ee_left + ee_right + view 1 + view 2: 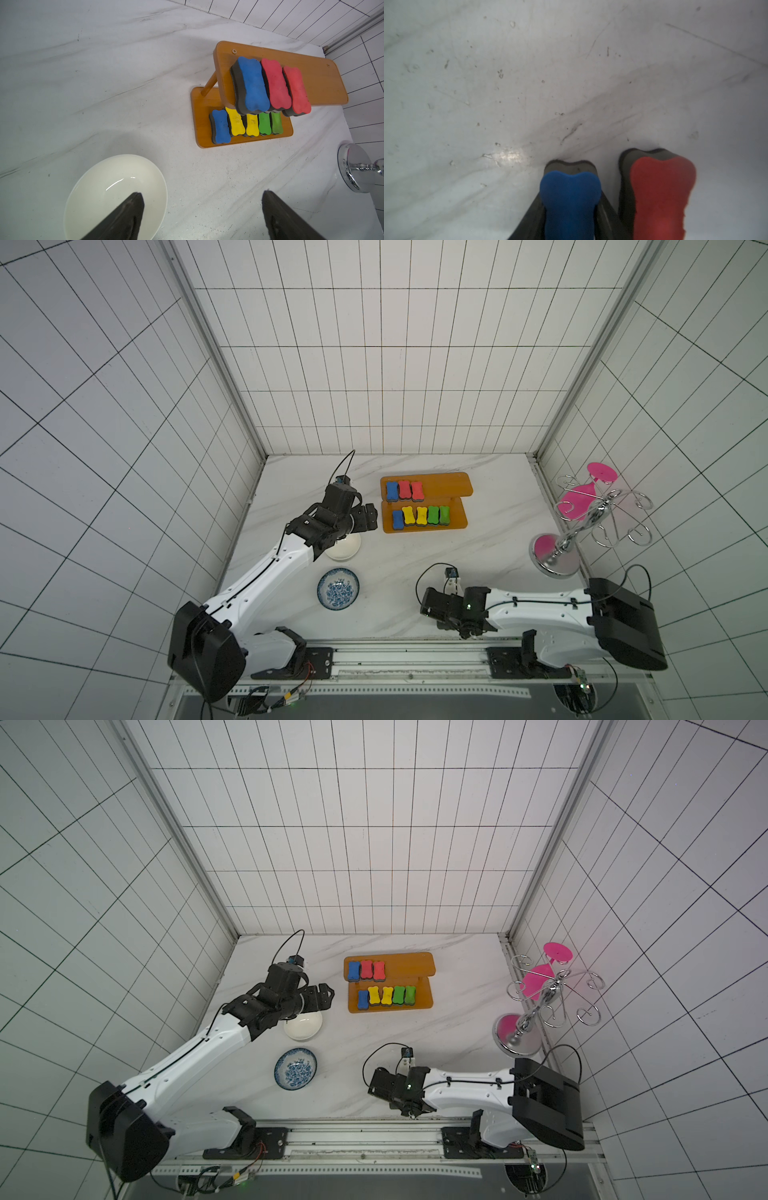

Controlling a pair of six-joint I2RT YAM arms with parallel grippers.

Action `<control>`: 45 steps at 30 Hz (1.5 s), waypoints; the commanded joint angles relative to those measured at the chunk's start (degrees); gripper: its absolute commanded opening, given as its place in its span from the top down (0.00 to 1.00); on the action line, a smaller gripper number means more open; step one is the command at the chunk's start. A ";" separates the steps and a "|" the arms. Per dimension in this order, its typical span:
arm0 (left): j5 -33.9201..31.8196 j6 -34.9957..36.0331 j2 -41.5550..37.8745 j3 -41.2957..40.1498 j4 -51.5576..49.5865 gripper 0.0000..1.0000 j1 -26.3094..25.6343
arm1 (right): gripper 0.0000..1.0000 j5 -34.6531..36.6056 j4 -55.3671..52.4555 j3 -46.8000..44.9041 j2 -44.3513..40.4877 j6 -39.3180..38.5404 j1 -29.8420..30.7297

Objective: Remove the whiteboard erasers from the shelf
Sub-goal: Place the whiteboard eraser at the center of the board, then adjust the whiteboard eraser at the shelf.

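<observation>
Marble tabletop (395,614), lower middle in a top view: right gripper (571,209) straddles blue eraser (569,187), grip unclear, should part fully before rising; left gripper (202,194) gapes empty near shelf (449,485).

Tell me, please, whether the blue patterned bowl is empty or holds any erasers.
Empty: in both top views the blue patterned bowl shows its whole painted inside, bare, with no eraser in it.
</observation>
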 commanded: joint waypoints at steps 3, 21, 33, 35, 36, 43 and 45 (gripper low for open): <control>-0.19 -0.10 0.56 0.66 1.04 0.08 -0.33 | 0.56 1.60 -4.74 0.85 -0.88 -0.91 0.43; -0.85 2.14 3.91 6.10 2.46 0.10 -0.54 | 0.55 1.65 -3.44 28.71 0.97 -33.51 -25.39; -6.12 9.34 1.89 1.58 9.01 0.18 -5.35 | 0.56 -9.05 -5.41 59.79 23.56 -42.82 -38.68; -5.83 11.47 0.96 0.32 10.15 0.16 -5.48 | 0.54 -9.46 -6.21 64.19 26.62 -43.77 -39.41; -5.19 12.60 0.34 -0.47 10.83 0.15 -5.54 | 0.53 -9.73 -7.75 66.00 27.87 -44.19 -39.67; -2.74 22.05 -3.62 -6.16 16.59 0.11 -9.03 | 0.48 -12.42 -9.91 72.39 33.34 -47.48 -41.28; -3.18 23.23 -4.71 -7.16 16.95 0.10 -9.52 | 0.48 -13.64 -10.17 73.28 34.45 -47.91 -41.42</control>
